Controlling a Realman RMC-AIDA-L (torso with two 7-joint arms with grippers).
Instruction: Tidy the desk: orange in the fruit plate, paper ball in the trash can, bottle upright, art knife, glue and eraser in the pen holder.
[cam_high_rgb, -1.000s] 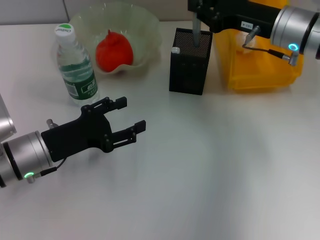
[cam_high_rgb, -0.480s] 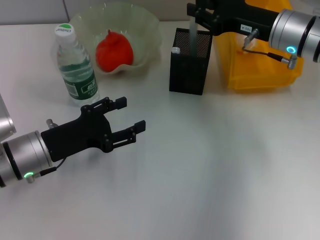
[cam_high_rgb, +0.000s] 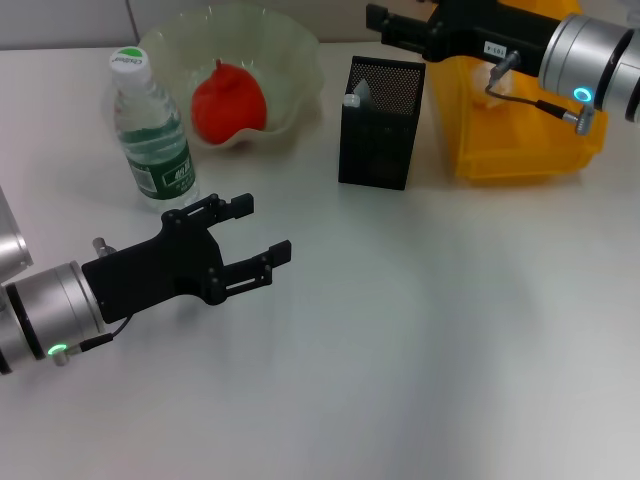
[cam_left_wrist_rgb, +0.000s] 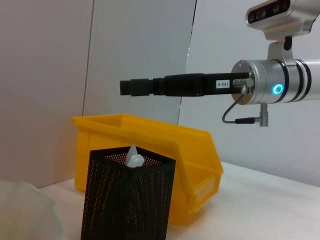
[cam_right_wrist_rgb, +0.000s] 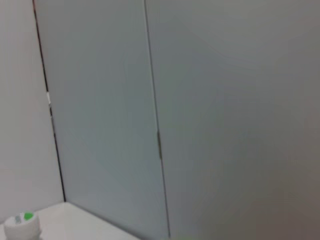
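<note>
While right gripper (cam_high_rgb: 385, 20) hovers, fingers opening, pen holder (cam_high_rgb: 378, 125) sits just below.

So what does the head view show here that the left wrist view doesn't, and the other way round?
Of the two, only the head view shows the orange, which sits in the fruit plate, the upright bottle, and the left tool hovering open low over the desk. Of the two, only the left wrist view shows the right tool side-on, held well above the pen holder, and the wall panels behind. Both show the pen holder with a pale tip poking out of it, the yellow trash can beside it, and the right arm.
</note>
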